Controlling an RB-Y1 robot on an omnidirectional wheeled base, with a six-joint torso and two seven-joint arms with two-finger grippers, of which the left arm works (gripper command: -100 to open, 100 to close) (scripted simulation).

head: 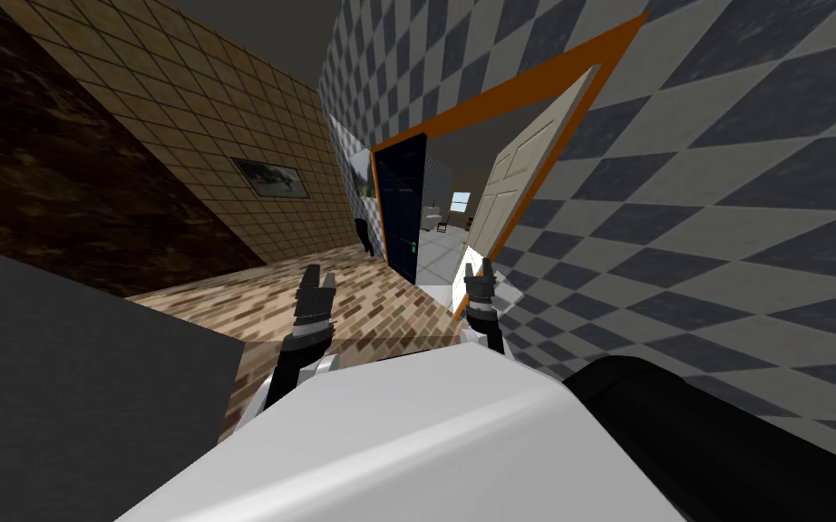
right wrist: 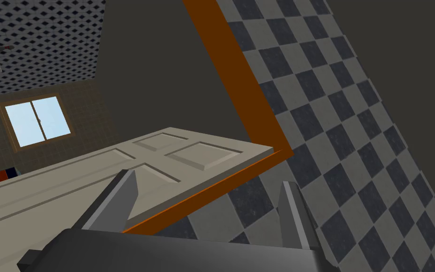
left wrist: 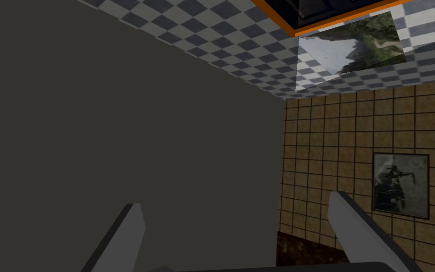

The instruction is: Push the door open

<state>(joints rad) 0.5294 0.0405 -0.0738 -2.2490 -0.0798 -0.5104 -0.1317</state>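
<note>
Door: the door [head: 523, 172] is a cream, matte leaf with raised rectangular panels. It stands partly swung into the room beyond, its hinge edge on the right side of the opening.
Frame: the orange frame [right wrist: 246, 94] is a plain flat band set in a checkered wall [head: 679, 227] of grey and dark squares.
Key relation: the leaf lies ahead of the right gripper [head: 480, 283]. Its long axis is upright, and the jaws aim close to the hinge edge, where leaf meets frame.
Nearer arm: the right arm. The left gripper [head: 316, 285] hangs well apart from the door, over the brick-patterned floor [head: 253, 308].
Jaws: both pairs are released, their blades spread and holding nothing.
Beside the opening: a dark blue panel [head: 403, 208] stands at the frame's left side.
Judgement: a push would likely work best further from the hinge, towards the leaf's free edge, using flat contact and no grasp.
</note>
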